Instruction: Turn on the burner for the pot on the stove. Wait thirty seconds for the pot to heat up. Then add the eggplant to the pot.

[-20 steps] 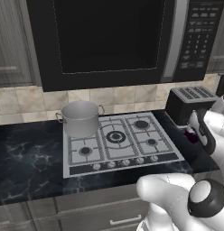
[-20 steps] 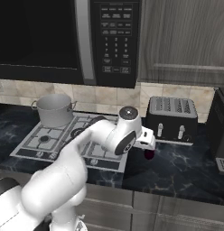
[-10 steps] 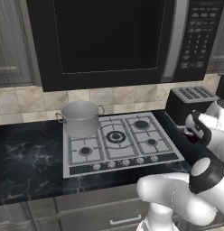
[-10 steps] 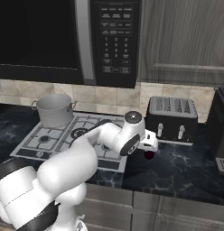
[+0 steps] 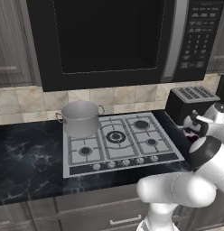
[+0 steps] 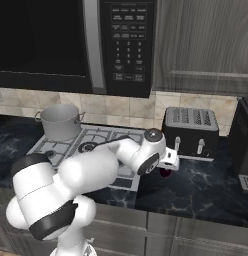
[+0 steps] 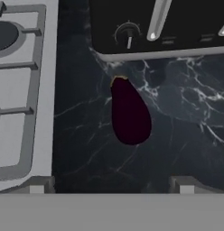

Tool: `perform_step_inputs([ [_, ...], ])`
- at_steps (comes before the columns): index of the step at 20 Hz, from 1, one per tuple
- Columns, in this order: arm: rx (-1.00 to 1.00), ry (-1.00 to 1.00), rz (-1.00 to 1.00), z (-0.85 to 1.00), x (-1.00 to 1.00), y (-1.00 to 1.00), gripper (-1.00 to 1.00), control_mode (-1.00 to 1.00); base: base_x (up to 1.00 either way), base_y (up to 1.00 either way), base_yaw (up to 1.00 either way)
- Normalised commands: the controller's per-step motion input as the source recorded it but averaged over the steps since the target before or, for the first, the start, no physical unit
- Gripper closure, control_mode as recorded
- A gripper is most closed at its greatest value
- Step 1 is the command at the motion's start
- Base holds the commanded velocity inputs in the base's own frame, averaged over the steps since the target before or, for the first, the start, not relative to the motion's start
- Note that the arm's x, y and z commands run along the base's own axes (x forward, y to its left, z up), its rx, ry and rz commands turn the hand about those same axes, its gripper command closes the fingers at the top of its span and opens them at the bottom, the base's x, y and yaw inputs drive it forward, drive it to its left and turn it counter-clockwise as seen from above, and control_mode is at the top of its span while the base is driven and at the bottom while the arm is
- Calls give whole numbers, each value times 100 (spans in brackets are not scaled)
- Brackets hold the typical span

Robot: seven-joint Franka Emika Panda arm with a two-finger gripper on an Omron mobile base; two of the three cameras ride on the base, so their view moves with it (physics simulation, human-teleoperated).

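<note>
Left base view: pot (image 5: 80, 118) sits on the back-left burner of the stove (image 5: 118, 142), at about 10 o'clock from the centre burner. Knobs run along the front edge; can't tell from here whether any is turned or a flame is lit. Arm reaches off to 3 o'clock, hand parked low in front of the toaster (image 5: 189, 104), so it's working the counter (image 5: 28, 162), not the knobs.

Right base view: gripper (image 6: 167, 165) is over the dark counter between the stove's right edge and the toaster. A bit of maroon just under the hand is the eggplant (image 6: 166, 171). Pot is well apart, at 9–10 o'clock from the hand.

Hand view: camera looks straight down at the eggplant (image 7: 129, 111), lying flat on the marble, stem end pointing to 12 o'clock toward the toaster front. Stove edge at 9 o'clock. Fingertips (image 7: 36, 184) stand wide apart either side of it, released, nothing gripped, not touching it. Judgement: this is the pre-grasp line-up, jaws straddling the narrow width so a move forward toward the toaster and down should pinch across the body.
</note>
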Motion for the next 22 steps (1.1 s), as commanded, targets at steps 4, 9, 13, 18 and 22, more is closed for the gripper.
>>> perform_step_inputs([
  [4, 0, 0, 0, -26, 32, -7, -100, -100, 0, 0, 0],
  [9, 0, 0, 0, -23, 29, -12, -100, -100, 0, 0, 0],
  [13, 2, 0, 0, -16, 18, -22, -100, -100, 0, 0, 0],
  [18, 2, 0, 0, -15, 16, -25, -100, -100, 0, 0, 0],
  [22, 3, 0, 0, -14, 20, -25, -100, -100, 0, 0, 0],
])
